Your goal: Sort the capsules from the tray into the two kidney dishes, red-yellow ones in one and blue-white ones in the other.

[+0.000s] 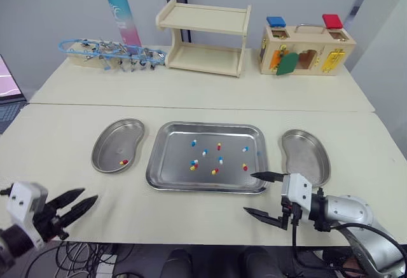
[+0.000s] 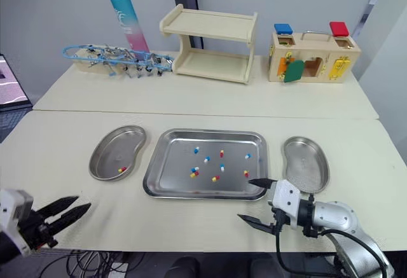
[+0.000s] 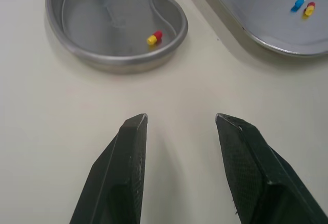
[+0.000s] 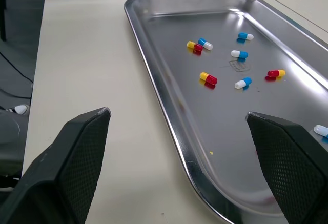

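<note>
A steel tray (image 1: 166,176) in the middle of the table holds several loose capsules, red-yellow (image 1: 215,172) and blue-white (image 1: 193,142). The left kidney dish (image 1: 108,139) holds one red-yellow capsule (image 1: 123,162). The right kidney dish (image 1: 305,156) looks empty. My left gripper (image 1: 80,203) hovers open near the table's front edge, front-left of the left dish (image 3: 72,44). My right gripper (image 1: 263,195) stands wide open at the tray's front right corner (image 4: 205,183), nothing between its fingers.
At the back stand a wooden two-level shelf (image 1: 205,37), a wooden latch box (image 1: 305,50) with blue and red lids, a teal-pink tube (image 1: 123,14) and a rack of blue-handled tools (image 1: 108,53). Cables hang below the front edge.
</note>
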